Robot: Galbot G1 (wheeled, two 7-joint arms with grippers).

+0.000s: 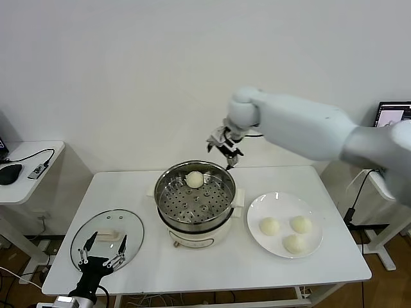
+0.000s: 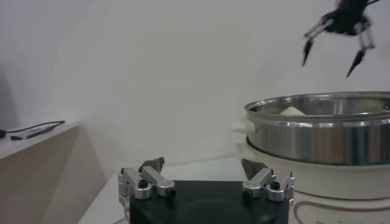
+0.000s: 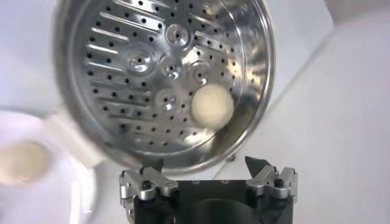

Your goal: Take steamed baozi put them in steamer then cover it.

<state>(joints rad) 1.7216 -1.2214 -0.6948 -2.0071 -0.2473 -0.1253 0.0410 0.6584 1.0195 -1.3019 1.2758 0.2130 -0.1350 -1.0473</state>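
The steamer (image 1: pixel 168 206) stands at the table's middle with one baozi (image 1: pixel 194 179) on its perforated tray at the far side; the bun also shows in the right wrist view (image 3: pixel 211 105). Three baozi (image 1: pixel 269 226) (image 1: pixel 300 224) (image 1: pixel 293 243) lie on a white plate (image 1: pixel 254 208) to the right. My right gripper (image 1: pixel 226 151) is open and empty, raised above the steamer's far rim. The glass cover (image 1: pixel 131 229) lies flat at the table's front left. My left gripper (image 1: pixel 101 251) is open and empty, low at the front, over the cover's near part.
A side table (image 1: pixel 29 186) with a mouse and cable stands at the left. A monitor (image 1: pixel 392 114) stands at the far right. The wall is close behind the table. In the left wrist view the steamer (image 2: pixel 323 131) is at the right, with my right gripper (image 2: pixel 334 44) above it.
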